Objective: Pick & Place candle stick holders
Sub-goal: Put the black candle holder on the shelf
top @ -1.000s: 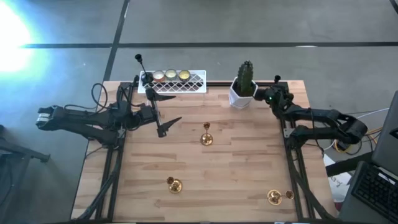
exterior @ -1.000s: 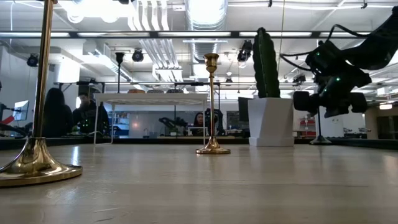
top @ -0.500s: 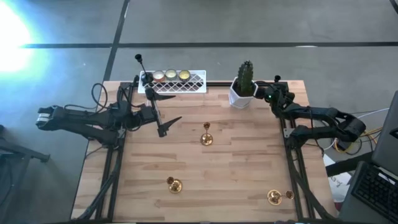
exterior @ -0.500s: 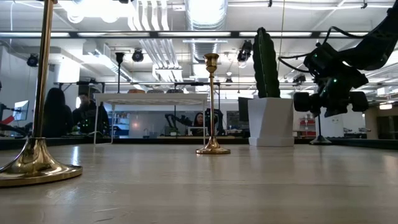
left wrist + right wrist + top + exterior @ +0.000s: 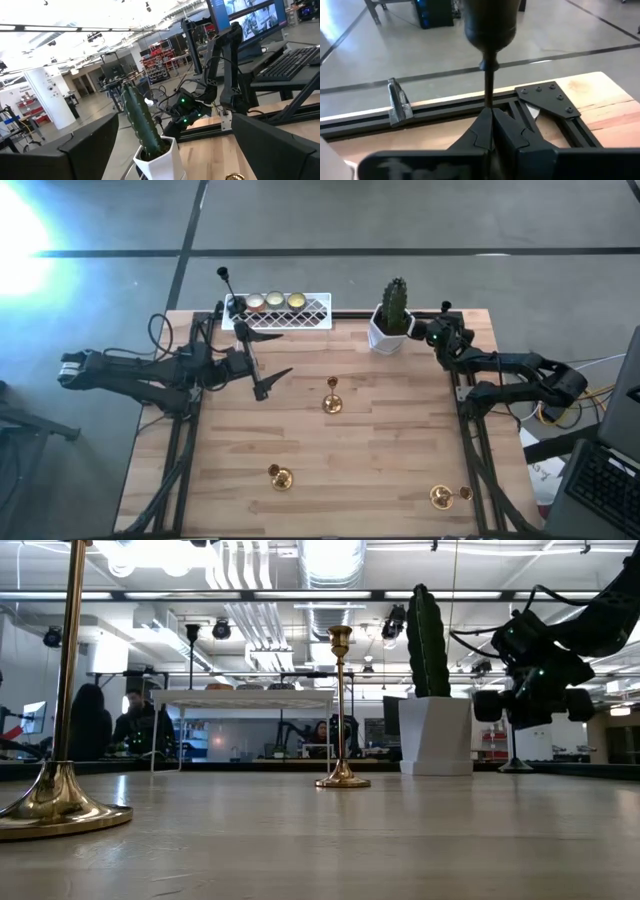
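Right end effector (image 5: pixel 490 131) is at the far right corner of the surface (image 5: pixel 380 450), fingers (image 5: pixel 477 132) pressed together around the thin stem of a slim black candle stick holder (image 5: pixel 489 75). The holder stands upright, long axis vertical, cup end up, at the far right edge just right of the white pot with cactus (image 5: pixel 391 320). The right arm reaches in from the right side, elbow bent, wrist low and pointing toward the far edge.

Left end effector (image 5: pixel 268 383) hangs over the left part of the surface with its fingers spread wide and nothing between them. The left arm comes in from the left, stretched nearly level, wrist aimed right toward the cactus.

A second black candle stick holder (image 5: pixel 224 280) stands upright at the far left corner, beside the white lattice tray (image 5: pixel 300 315). Three low cups (image 5: pixel 275 301) sit in a row in the tray at the far edge.

Gold candle stick holder (image 5: pixel 333 397) stands upright near the middle, axis vertical. Another gold one (image 5: pixel 279 476) stands upright near left of centre. A third gold one (image 5: pixel 446 496) is near right; whether it stands or lies flat I cannot tell.

People (image 5: pixel 92 720) are in the room beyond.
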Motion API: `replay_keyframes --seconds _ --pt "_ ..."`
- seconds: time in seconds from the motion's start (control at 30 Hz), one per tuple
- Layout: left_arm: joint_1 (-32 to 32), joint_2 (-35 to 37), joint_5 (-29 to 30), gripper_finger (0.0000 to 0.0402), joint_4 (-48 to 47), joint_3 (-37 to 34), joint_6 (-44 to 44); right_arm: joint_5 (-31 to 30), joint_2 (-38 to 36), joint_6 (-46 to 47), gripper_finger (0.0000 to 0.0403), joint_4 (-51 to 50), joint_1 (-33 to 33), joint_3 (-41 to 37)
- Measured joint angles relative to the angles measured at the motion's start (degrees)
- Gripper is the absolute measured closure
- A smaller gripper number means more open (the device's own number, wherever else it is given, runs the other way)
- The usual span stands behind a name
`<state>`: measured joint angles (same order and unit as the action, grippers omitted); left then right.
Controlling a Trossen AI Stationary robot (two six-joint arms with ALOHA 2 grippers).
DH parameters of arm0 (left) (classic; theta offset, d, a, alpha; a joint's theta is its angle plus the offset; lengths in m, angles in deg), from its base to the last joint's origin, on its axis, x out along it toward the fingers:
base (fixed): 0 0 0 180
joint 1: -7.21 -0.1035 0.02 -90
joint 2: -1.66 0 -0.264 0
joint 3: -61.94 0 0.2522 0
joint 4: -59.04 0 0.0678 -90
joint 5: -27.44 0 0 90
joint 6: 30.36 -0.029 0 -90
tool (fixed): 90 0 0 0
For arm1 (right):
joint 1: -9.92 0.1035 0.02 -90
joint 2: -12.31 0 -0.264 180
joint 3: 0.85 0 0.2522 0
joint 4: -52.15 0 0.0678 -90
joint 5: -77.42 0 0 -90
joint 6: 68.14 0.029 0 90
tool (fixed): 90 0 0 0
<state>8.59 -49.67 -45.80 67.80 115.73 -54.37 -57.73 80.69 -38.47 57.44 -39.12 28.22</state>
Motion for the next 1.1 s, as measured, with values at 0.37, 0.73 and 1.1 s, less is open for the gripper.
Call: replay_keyframes --seconds 0.37,0.73,1.1 --pt "-0.02 0.0 0.5 0.0009 -0.62 0.0 0.33 5.37 -2.88 7.03 0.0394 -2.61 6.41 0.99" --pt "-0.7 0.0 1.4 0.0009 -0.5 0.0 -0.59 -21.52 -1.83 1.73 0.0394 -8.41 12.85 11.88" --pt "-0.96 0.0 1.79 0.0009 -0.68 0.0 -1.34 -11.4 -1.96 9.45 0.0328 -27.88 10.21 15.11"
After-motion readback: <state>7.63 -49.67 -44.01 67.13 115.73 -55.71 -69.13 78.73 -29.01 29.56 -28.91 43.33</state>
